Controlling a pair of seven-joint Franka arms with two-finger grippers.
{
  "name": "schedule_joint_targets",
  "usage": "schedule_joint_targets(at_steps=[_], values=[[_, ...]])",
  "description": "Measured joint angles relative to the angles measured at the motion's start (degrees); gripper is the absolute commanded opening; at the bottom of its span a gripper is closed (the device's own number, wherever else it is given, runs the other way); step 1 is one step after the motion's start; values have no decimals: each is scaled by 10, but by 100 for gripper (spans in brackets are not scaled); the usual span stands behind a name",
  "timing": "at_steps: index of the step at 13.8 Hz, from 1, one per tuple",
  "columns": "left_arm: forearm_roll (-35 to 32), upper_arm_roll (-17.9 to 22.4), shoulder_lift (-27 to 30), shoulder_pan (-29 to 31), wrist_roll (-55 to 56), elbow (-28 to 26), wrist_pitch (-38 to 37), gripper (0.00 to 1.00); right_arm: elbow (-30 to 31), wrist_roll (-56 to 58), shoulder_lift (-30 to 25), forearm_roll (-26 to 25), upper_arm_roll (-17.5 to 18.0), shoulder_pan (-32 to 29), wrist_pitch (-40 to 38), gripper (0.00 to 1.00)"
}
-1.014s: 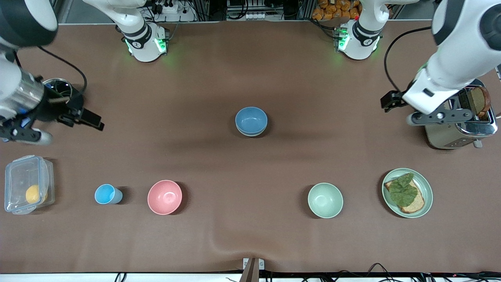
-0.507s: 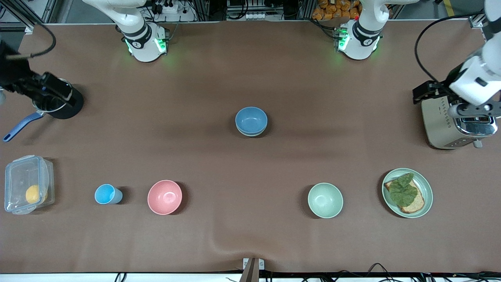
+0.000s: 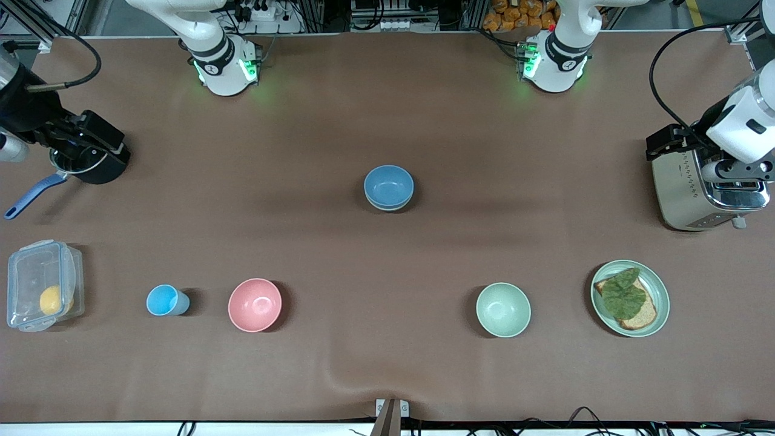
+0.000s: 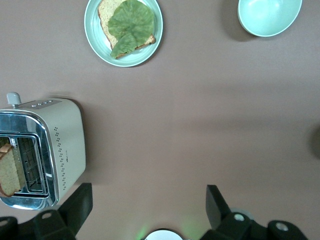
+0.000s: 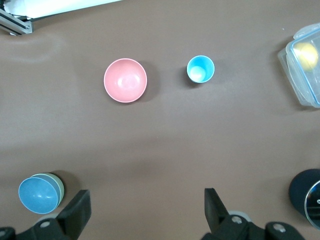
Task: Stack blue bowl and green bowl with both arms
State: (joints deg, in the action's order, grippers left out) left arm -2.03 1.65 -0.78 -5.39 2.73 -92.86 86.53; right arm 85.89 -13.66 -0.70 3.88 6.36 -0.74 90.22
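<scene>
The blue bowl (image 3: 389, 186) sits mid-tabletop, nested in the green bowl (image 5: 56, 184), whose rim peeps out beneath it: the stack looks done. Both arms have shifted only slightly at the tabletop's ends over the last second. The left pincer (image 4: 148, 207) hangs by the toaster (image 3: 705, 194), fingers apart; the right pincer (image 5: 146, 210) hangs over the dark pot (image 3: 91, 165), fingers apart too. Nothing held.

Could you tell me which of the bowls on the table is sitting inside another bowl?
The blue bowl at the table's middle: it is nested in a green bowl, whereas the pink bowl and pale mint bowl stand alone.
</scene>
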Motion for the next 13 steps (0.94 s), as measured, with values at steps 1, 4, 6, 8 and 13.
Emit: schedule_joint_targets(at_steps=[1, 4, 6, 8, 13], values=[[2, 0, -2, 0, 0, 0, 2, 100, 0, 2, 0, 0, 0, 3, 1, 100], [4, 0, -4, -1, 0, 1, 14, 100, 1, 3, 0, 0, 0, 9, 2, 100], [4, 0, -4, -2, 0, 5, 22, 100, 3, 3, 2, 0, 0, 11, 3, 100], [4, 0, -4, -3, 0, 7, 26, 100, 3, 3, 3, 0, 0, 12, 3, 100], [4, -1, -4, -6, 0, 8, 27, 100, 3, 3, 3, 0, 0, 12, 3, 100]])
